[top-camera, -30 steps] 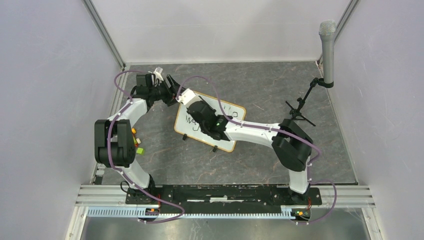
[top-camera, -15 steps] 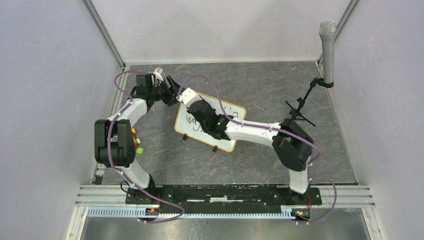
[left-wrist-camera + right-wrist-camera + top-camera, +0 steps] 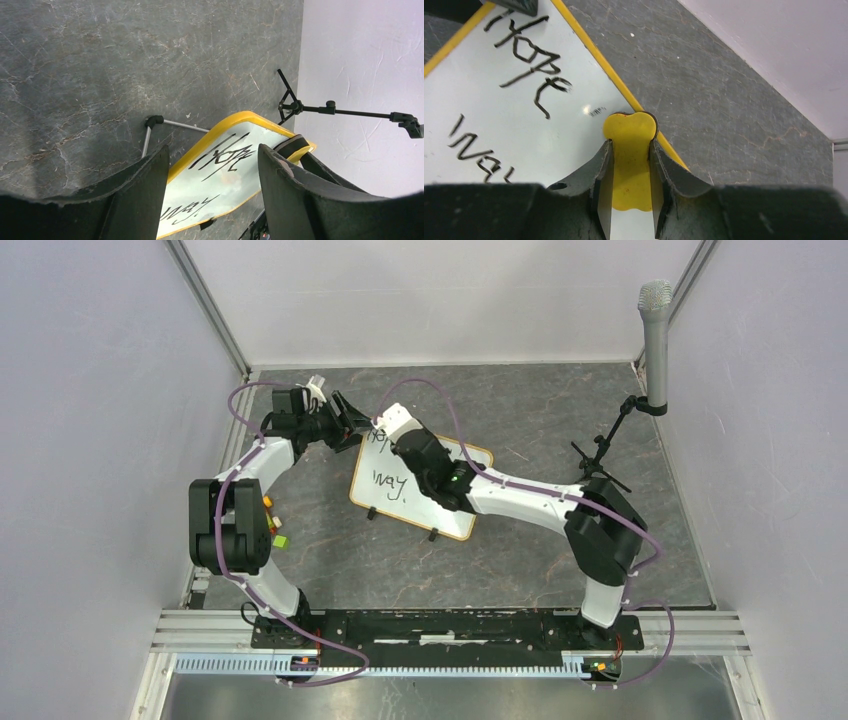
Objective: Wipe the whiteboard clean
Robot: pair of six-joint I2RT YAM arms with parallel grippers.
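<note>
The whiteboard [image 3: 385, 502] lies in the middle of the table, with a yellow-orange frame and black writing "Hope" and "way" on it. My right gripper [image 3: 383, 433] is shut on a yellow eraser [image 3: 630, 165] at the board's far edge, near its far left corner. In the right wrist view the eraser sits on the board [image 3: 499, 115] just right of "Hope", touching the frame. My left gripper [image 3: 352, 420] is open beside the same corner. In the left wrist view its jaws [image 3: 212, 150] stand wide apart, with the board [image 3: 220, 185] showing between them.
A microphone [image 3: 655, 330] on a small black tripod [image 3: 600, 455] stands at the far right. Small coloured blocks [image 3: 275, 530] lie by the left arm. Grey walls close in the table on three sides. A thin metal rod [image 3: 175, 124] lies behind the board.
My right gripper has moved a little with the eraser near the board's far edge. The word "way" now shows uncovered. The left arm has not moved.
</note>
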